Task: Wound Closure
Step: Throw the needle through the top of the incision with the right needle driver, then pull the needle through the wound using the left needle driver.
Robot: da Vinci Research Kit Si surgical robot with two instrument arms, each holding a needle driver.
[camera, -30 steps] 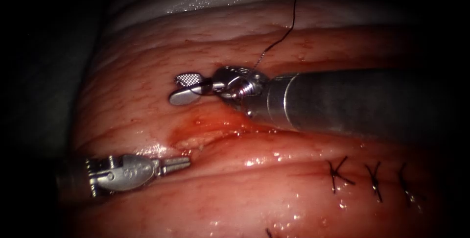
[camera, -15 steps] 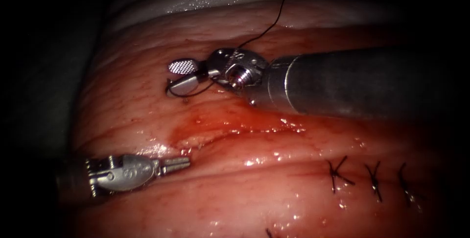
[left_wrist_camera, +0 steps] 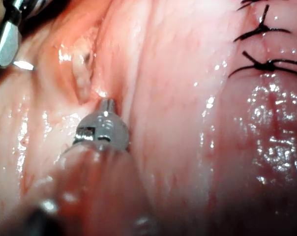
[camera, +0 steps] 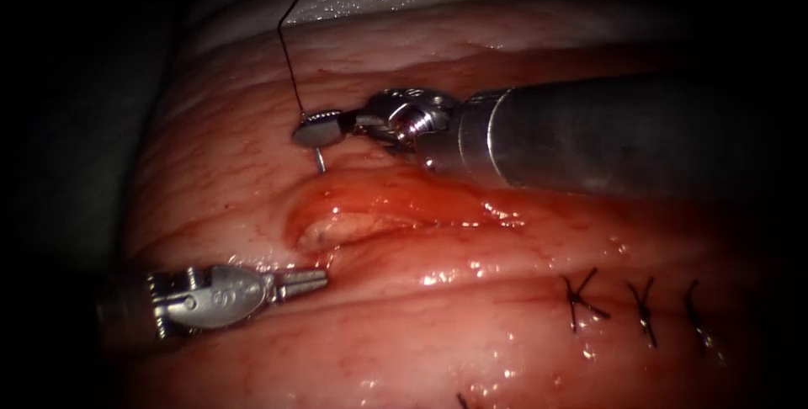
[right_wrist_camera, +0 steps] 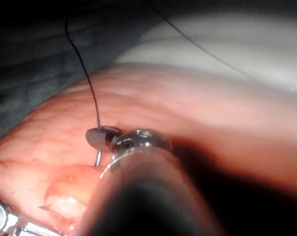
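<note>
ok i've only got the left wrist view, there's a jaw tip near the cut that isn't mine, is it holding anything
Observer: Yes. In the endoscope view the right tool has its jaws shut on the needle, apparently near its thread end.
Operator: is the needle in the tissue
Observer: It points down at the tissue just above the left end of the cut. I can't tell whether the tip has entered.
Operator: and the thread
Observer: The thread rises from those jaws and runs off the top of the endoscope view, well away from your left tool, whose shut jaws hold nothing.
</note>
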